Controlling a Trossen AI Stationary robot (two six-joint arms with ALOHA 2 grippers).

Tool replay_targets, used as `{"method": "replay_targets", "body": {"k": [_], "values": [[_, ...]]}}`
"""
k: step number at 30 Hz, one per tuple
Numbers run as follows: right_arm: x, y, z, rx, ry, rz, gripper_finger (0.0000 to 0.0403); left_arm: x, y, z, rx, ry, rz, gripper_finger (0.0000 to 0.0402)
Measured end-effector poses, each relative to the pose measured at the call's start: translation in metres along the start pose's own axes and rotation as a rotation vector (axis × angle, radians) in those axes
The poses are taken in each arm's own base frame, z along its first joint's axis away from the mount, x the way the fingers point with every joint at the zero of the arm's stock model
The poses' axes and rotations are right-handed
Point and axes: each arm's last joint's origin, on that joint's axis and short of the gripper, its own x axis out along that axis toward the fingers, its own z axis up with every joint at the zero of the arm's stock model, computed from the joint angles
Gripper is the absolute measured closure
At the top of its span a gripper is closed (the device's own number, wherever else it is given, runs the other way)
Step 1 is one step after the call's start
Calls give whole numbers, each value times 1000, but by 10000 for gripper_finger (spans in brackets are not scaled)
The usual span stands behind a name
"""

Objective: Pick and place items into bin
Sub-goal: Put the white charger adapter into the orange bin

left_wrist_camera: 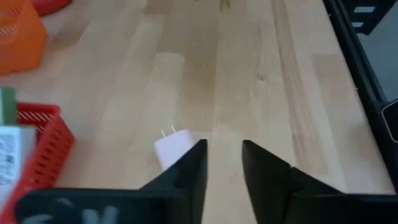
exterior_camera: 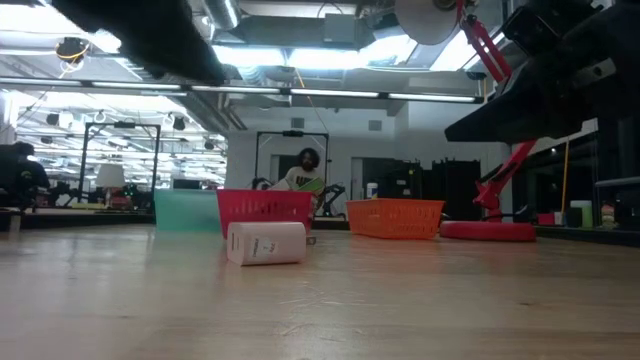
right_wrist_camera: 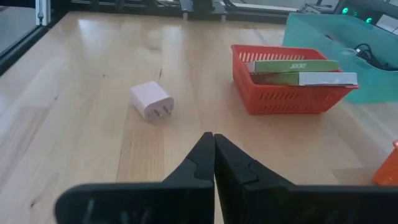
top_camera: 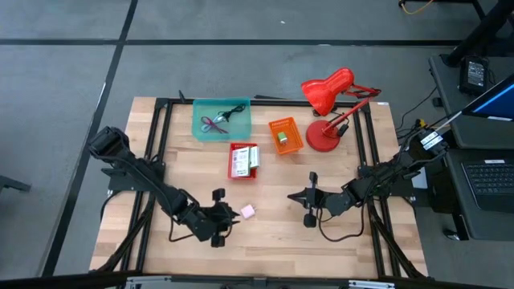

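Reaching well above the near part of the desk [top_camera: 265, 241], the left hand [left_wrist_camera: 222, 163] has its two fingers parted by a narrow gap with nothing between them. The pink cube [left_wrist_camera: 173, 146], which carries two small prongs like a plug, lies on the wood below and to one side, outside the gap. That looks like a grasp that has not lined up, so the hand likely needs to shift sideways before closing.

The right hand [right_wrist_camera: 214, 155] waits near the desk's right side with its fingers pressed together and empty, pointed toward the cube, seemingly parked out of the way.

Farther back, the red bin [right_wrist_camera: 287, 87] holds the white printed packets [right_wrist_camera: 326, 78] lying flat, probably sorted there already. Beyond it, the teal bin [top_camera: 221, 119] holds scissors, and the orange bin [top_camera: 284, 136] holds a small item I cannot identify. The red desk lamp [top_camera: 327, 108] stands at the far right corner, clear of the work.
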Motion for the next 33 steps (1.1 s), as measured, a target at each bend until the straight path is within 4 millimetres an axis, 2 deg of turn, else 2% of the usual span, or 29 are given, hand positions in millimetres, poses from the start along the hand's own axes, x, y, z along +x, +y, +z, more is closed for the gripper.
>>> {"method": "replay_targets", "body": {"k": [7,13,21,33], "values": [[0,0,0,13,4,-1,403,19,-5,-14,-51,-7,55,228],[0,0,-1,25,10,-3,403,36,-3,-25,-137,25,103,183],[0,0,-1,24,10,-2,403,55,-1,-40,-252,67,149,169],[0,0,-2,14,19,-4,403,78,6,-50,-273,67,210,168]]}}
